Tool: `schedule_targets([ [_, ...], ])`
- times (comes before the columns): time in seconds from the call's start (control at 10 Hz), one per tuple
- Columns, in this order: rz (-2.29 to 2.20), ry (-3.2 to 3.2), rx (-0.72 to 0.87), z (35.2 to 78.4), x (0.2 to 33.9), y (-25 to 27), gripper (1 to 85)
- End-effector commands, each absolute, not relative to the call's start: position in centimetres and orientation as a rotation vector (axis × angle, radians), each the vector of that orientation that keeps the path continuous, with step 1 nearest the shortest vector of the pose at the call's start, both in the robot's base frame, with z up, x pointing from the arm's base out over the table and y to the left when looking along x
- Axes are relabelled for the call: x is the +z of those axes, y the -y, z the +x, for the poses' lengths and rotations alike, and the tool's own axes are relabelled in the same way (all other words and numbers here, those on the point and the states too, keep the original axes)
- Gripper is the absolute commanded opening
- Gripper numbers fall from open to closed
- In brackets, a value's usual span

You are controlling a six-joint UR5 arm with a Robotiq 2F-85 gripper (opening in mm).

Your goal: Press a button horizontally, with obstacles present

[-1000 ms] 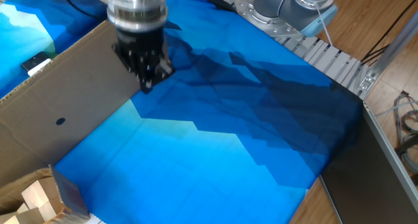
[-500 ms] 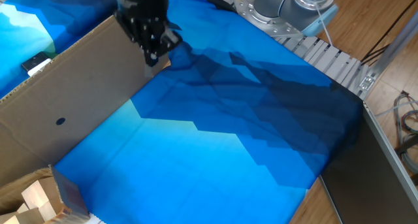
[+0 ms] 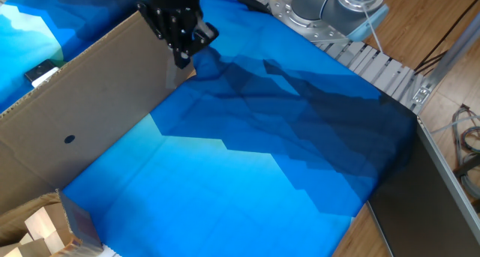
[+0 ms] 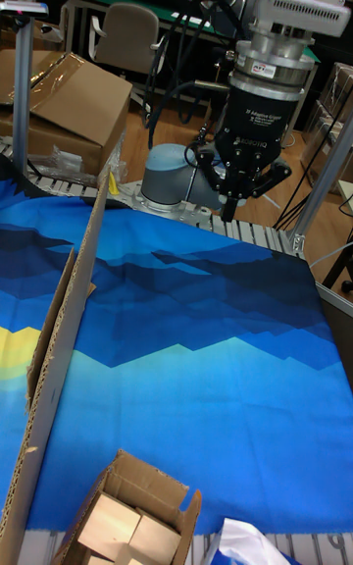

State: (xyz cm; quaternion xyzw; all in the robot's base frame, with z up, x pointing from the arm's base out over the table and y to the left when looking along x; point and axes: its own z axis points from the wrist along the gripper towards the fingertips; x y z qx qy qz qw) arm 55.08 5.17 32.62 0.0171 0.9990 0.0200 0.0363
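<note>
Overhead, the hand (image 4: 229,209), label unreadable, fingertips together, hangs beside the cardboard panel (image 3: 82,107).

One robot arm with one black two-finger gripper (image 3: 182,58); one long brown cardboard panel (image 3: 90,100) standing on edge, with one small dark round hole (image 3: 69,138) in its face; one blue patterned cloth (image 3: 255,159) over the table; one small white box (image 3: 41,72) behind the panel, its button not visible; one open cardboard carton (image 4: 127,516) holding at least three pale wooden blocks (image 4: 123,531); one larger cardboard box (image 4: 64,109) and one chair (image 4: 127,35) in the background.
</note>
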Motion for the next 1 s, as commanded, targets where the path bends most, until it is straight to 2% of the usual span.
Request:
schedule_targets([
  [0.0, 0.329, -3.01, -0.066, 55.9, 33.1, -2.8, 1.0],
  [0.1, 0.357, -2.929, -0.025, 57.9, 33.4, -3.2, 1.0],
  [0.3, 0.374, -2.88, -0.074, 58.9, 33.7, -2.2, 1.0],
  [0.5, 0.371, -2.88, -0.054, 59.0, 33.7, -2.6, 1.0],
  [0.7, 0.352, -2.895, -0.147, 58.4, 33.7, -1.0, 1.0],
  [0.9, 0.298, -2.95, -0.155, 57.3, 33.7, -0.9, 1.0],
])
